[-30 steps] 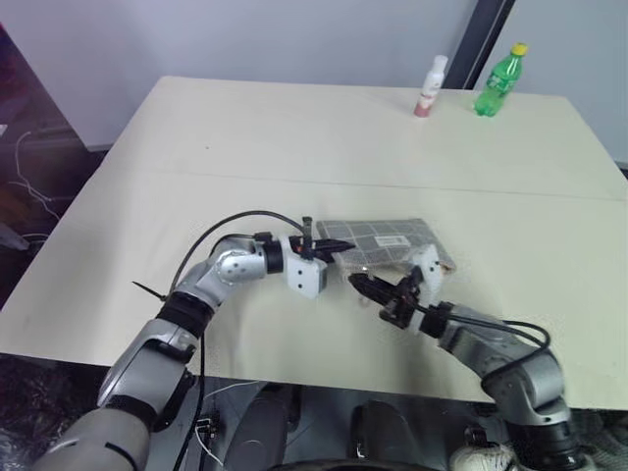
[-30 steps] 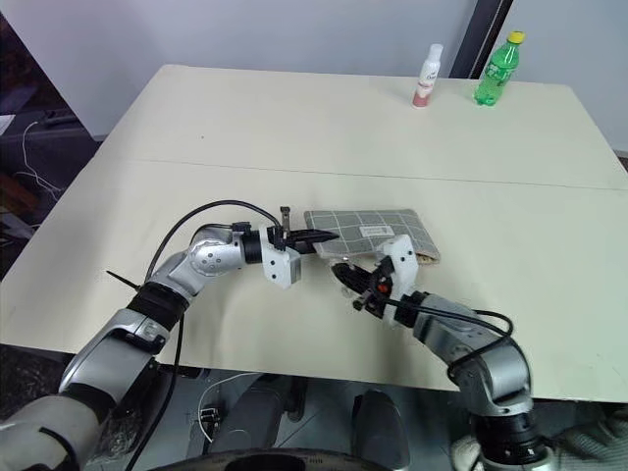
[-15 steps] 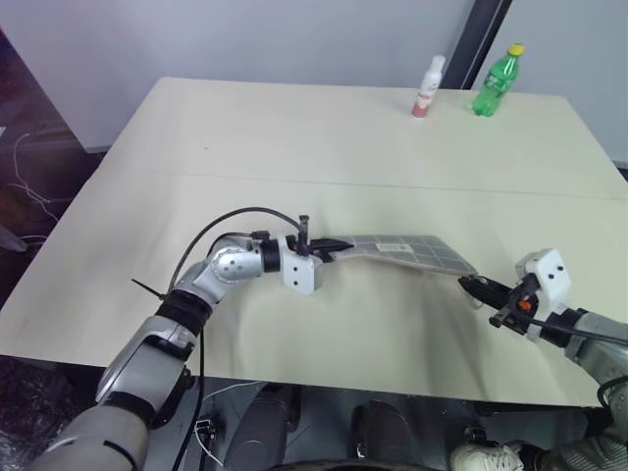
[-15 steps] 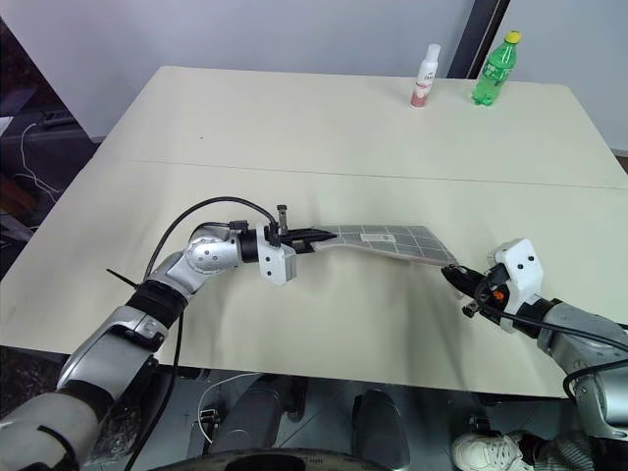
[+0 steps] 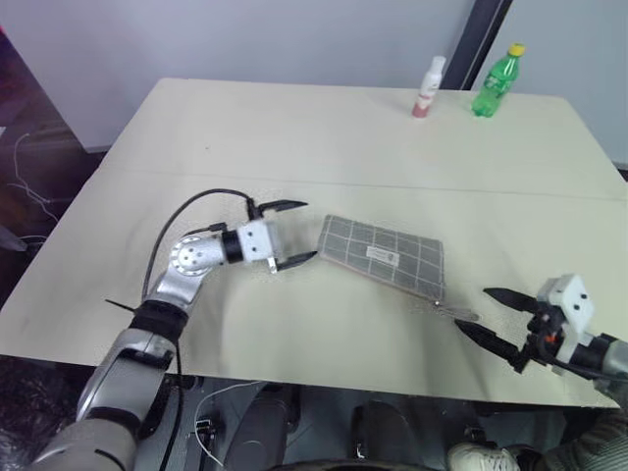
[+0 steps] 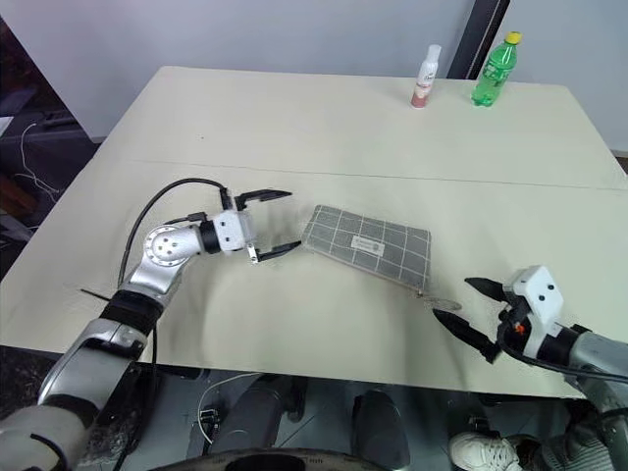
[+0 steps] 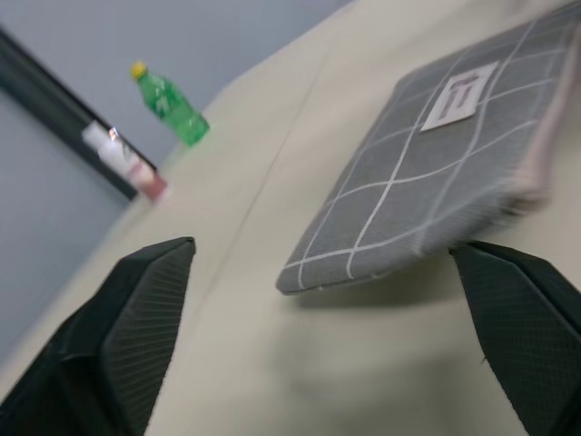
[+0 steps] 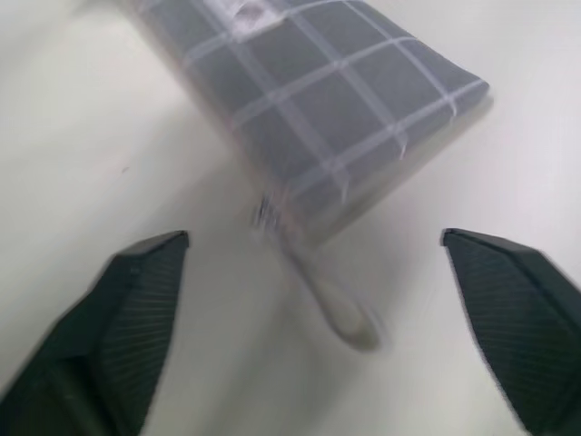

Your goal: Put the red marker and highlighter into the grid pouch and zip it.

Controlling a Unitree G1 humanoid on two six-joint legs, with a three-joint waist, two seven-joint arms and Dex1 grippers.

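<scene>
Grid pouch point(image 5: 384, 257) flat on the table point(image 5: 294, 147), btwn both claws. Left gripper point(image 5: 291, 233) wide open just beside its end; right gripper point(image 5: 491, 314) open too, near the zip pull, touching nothing.

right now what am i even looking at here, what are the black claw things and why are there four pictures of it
This is a humanoid robot with two arms, each ending in a gripper of two black fingers.

Two pictures come from the paired cameras on its head, looking down over a pale table. The other two come from a camera on each wrist, looking out between that gripper's own fingers, which is why black fingertips frame them.

On the table lies a flat grey grid pouch with a small white label; its zipper pull trails off the corner nearest the right gripper. At the far edge stand a green bottle with a yellow cap and a small white and pink bottle.

The left gripper is open beside one end of the pouch. The right gripper is open near the other end. Neither holds anything.
</scene>
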